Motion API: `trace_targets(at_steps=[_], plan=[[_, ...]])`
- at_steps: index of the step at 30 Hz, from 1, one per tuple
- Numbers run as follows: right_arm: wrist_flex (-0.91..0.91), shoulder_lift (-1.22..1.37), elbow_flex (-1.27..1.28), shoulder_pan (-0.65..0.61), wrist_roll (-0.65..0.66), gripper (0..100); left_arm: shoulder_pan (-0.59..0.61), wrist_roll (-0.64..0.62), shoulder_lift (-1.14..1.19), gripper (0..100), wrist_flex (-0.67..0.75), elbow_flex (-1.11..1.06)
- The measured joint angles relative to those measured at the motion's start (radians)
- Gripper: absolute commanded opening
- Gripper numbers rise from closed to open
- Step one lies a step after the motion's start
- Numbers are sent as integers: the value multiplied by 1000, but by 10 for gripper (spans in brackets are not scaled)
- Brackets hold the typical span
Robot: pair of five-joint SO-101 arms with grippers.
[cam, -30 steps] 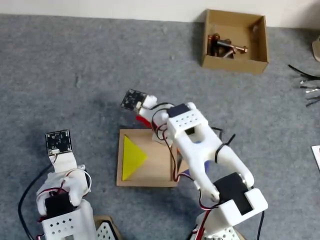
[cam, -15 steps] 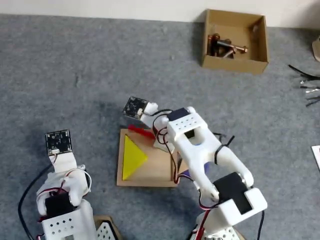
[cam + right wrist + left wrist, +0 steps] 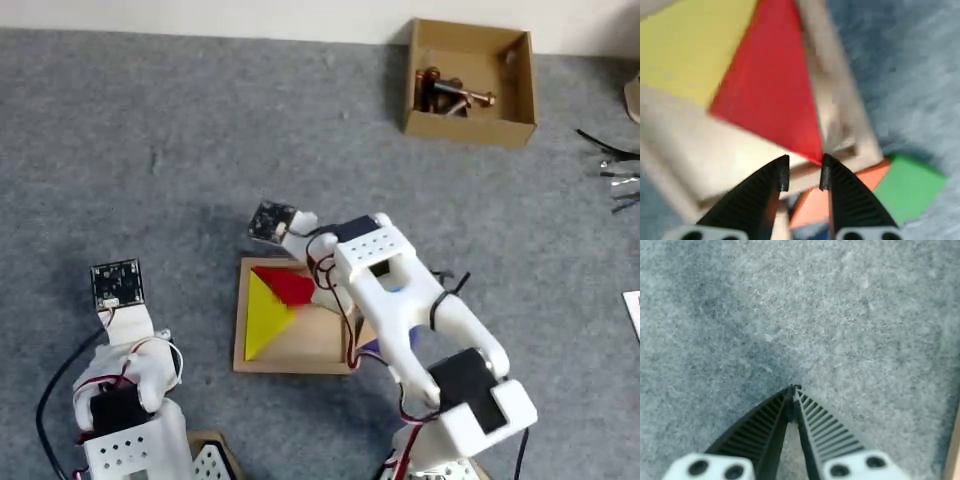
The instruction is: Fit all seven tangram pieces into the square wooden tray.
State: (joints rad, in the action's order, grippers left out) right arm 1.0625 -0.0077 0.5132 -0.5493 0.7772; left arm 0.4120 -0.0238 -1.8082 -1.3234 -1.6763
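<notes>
Red triangle [image 3: 772, 95] lies flat in the wooden tray [image 3: 308, 338], against the yellow triangle [image 3: 262, 315] — its corner tip at the narrow gap of the right end effector [image 3: 804, 175], whose fingers stand slightly apart, gripping nothing. Left end effector [image 3: 792, 390] hangs closed and empty over the grey worktop [image 3: 840, 300]. Green piece [image 3: 912, 185] and orange piece [image 3: 840, 197] lie just outside the tray.

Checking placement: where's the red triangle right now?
In the high view, the red triangle lies in the wooden tray's far half, against the yellow triangle. In the right wrist view, its corner sits at the right end effector's tips.
</notes>
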Motion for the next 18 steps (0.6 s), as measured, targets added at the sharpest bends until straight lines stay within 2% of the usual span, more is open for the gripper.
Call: trace_targets(at_steps=[8, 12, 15, 18], plan=[[97, -226, 2, 2, -5, 99, 0, 0, 0, 5, 0, 0], [94, -239, 35, -46, -121, 82, 0, 0, 0, 5, 0, 0], [54, -239, 48, -98, -186, 0, 0, 0, 0, 5, 0, 0], [11, -239, 48, -130, -250, 6, 0, 0, 0, 5, 0, 0]])
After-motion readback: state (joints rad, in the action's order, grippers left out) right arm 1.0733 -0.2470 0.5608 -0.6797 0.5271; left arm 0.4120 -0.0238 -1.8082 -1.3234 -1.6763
